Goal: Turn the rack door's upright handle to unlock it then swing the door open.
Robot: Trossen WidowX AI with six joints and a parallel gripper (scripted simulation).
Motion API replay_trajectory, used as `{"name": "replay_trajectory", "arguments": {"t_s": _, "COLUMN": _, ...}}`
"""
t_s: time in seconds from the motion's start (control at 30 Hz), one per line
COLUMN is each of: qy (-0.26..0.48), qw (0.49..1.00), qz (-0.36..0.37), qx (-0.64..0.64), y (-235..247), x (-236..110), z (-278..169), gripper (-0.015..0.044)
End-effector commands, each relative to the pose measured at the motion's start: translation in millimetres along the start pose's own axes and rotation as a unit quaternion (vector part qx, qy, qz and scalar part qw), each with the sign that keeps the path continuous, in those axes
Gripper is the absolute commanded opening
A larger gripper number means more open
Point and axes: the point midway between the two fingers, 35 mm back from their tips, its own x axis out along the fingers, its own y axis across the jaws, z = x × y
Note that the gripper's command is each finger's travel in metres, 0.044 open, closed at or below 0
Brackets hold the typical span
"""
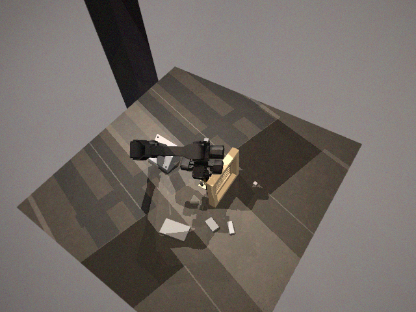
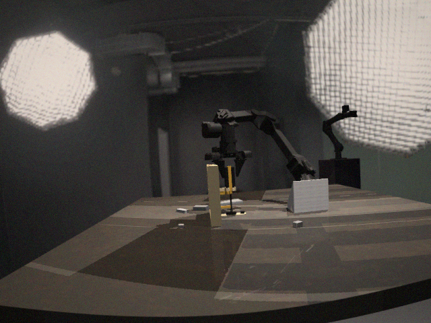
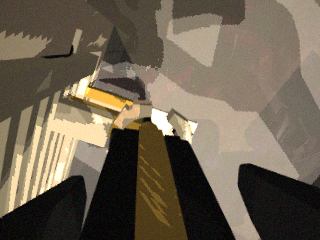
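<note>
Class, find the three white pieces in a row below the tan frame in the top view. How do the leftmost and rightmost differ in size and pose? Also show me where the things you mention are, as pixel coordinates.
The leftmost piece [image 1: 174, 229] [image 2: 234, 201] is much larger and broader; the rightmost piece [image 1: 231, 227] [image 2: 182, 210] is small and narrow.
In the top view, the leftmost piece stretches mostly sideways, while the rightmost piece runs nearly up and down.
Both are whitish and lie on the table.

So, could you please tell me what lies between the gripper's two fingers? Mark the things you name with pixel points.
The upright handle [image 2: 229, 177] [image 3: 161, 200], with a gap at the image's right, as the wrist view shows.
</note>
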Motion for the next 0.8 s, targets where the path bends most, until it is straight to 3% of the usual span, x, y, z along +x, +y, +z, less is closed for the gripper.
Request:
{"name": "replay_trajectory", "arguments": {"t_s": 0.0, "qy": -0.002, "qw": 0.994, "qz": 0.0, "qx": -0.108, "y": 4.0, "x": 3.4, "z": -1.1, "gripper": 0.0298}}
{"name": "replay_trajectory", "arguments": {"t_s": 0.37, "qy": -0.002, "qw": 0.928, "qz": 0.0, "qx": -0.371, "y": 4.0, "x": 3.4, "z": -1.1, "gripper": 0.0298}}
{"name": "replay_trajectory", "arguments": {"t_s": 0.77, "qy": -0.002, "qw": 0.779, "qz": -0.001, "qx": -0.627, "y": 4.0, "x": 3.4, "z": -1.1, "gripper": 0.0298}}
